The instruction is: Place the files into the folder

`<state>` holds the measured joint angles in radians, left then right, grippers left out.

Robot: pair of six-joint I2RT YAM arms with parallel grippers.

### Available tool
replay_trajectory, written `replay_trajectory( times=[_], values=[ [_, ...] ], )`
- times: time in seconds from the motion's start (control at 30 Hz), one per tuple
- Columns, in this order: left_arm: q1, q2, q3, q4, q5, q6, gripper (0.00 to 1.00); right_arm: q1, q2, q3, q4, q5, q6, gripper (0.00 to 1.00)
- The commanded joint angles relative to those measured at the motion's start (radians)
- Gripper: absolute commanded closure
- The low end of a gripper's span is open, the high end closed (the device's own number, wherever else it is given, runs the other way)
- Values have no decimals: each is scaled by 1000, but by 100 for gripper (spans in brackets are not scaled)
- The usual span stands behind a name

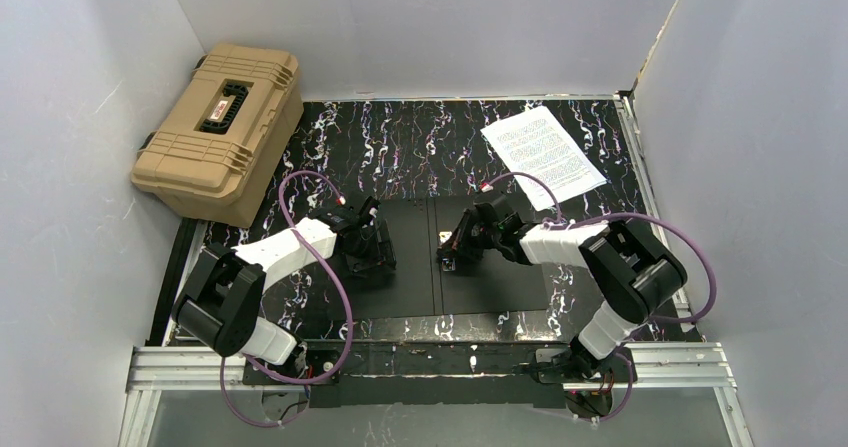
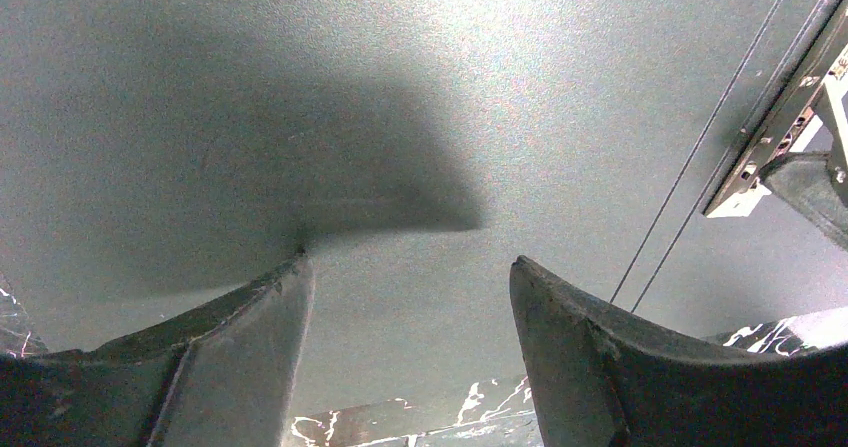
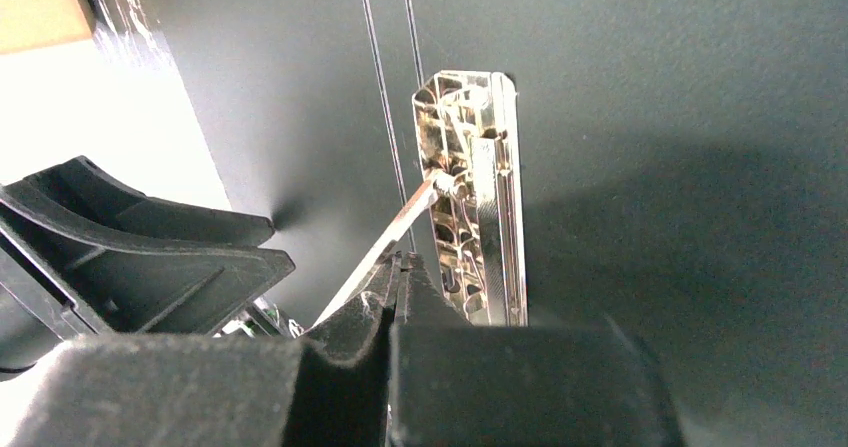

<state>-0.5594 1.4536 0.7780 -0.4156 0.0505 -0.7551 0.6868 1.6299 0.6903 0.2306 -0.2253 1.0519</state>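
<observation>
So, at that moment I was on the preparing step, not yet the loading one. The folder (image 1: 490, 292) lay opened flat in the middle of the table (image 1: 420, 132), black inside facing up. The files (image 1: 543, 152) sat as a white stack well apart from it, toward the far right corner, with neither arm touching them.

My left gripper (image 1: 368, 243) was low over the left half of the folder, its fingers (image 2: 250, 337) spread wide with nothing between them. Its wrist view showed only bare black board between the pads. I judged it was there to pin that half flat, though I could not tell whether it truly pressed.

My right gripper (image 3: 400, 259) was beside the spine with its fingers fully together. Their tips were against the thin metal lever (image 3: 395, 235) of the clear clip (image 3: 470, 217) on the right half. Whether the lever was pinched between the tips or only nudged by them, I could not tell.

My reading was that the clip had to be raised before any sheet could go under it. The next move called for a gentle lift of that lever until the clamp stood open, then a release and a reach across to the sheets. They looked floppy and lay flat on the table, so I expected to need an edge worked up first. The stack would then have to come over square to the right half.
</observation>
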Motion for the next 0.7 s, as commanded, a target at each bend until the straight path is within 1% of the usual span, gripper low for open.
replay_trajectory(
  times=[0.0, 0.43, 0.57, 0.67],
  values=[
    [-1, 42, -33, -49, -18, 11, 30, -29, 25, 45, 73, -31, 10, 99],
    [-2, 36, -33, -59, -28, 10, 30, -111, 103, 165, 38, -45, -45, 99],
    [0, 22, -28, -58, -21, 13, 30, -124, 81, 191, 5, -37, -78, 99],
    [-1, 7, -14, -64, -19, 25, 28, -134, 45, 227, -71, -12, -133, 99]
  ],
)
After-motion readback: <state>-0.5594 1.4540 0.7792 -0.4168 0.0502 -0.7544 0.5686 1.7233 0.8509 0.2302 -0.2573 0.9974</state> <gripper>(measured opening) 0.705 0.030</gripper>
